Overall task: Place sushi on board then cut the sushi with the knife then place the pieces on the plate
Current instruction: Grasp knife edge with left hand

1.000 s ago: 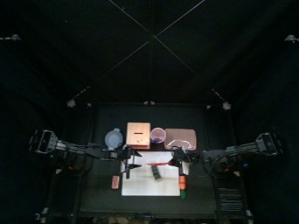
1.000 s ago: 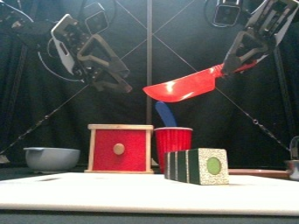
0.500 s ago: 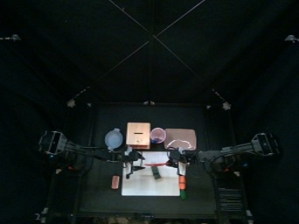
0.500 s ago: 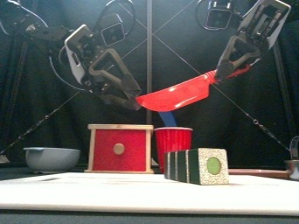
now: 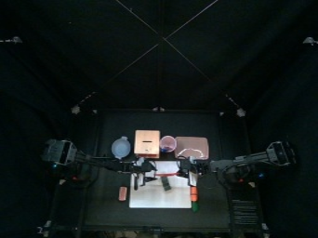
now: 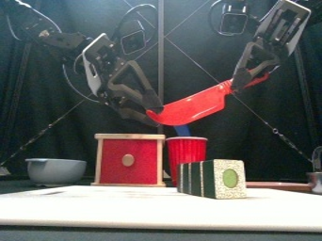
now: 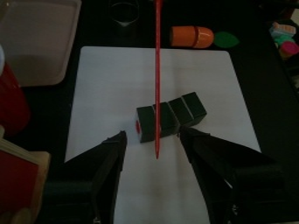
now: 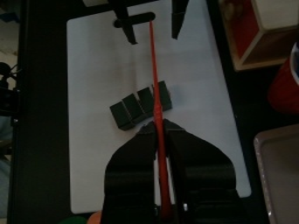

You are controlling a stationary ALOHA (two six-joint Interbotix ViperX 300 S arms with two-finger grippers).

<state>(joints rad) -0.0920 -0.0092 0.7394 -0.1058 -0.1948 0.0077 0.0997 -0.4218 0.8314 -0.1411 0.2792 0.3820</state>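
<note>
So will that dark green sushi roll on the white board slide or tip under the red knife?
Tipping seems unlikely: the dark green toy sushi roll sits low and flat-sided on the white cutting board. Its seams suggest blocks would part, not bend. Unheld, it might skid.

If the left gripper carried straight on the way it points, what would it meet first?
Likely the red knife, whose tip lies in the gap of the open left gripper; beyond it the sushi roll on the white board. Depth is unclear.
</note>
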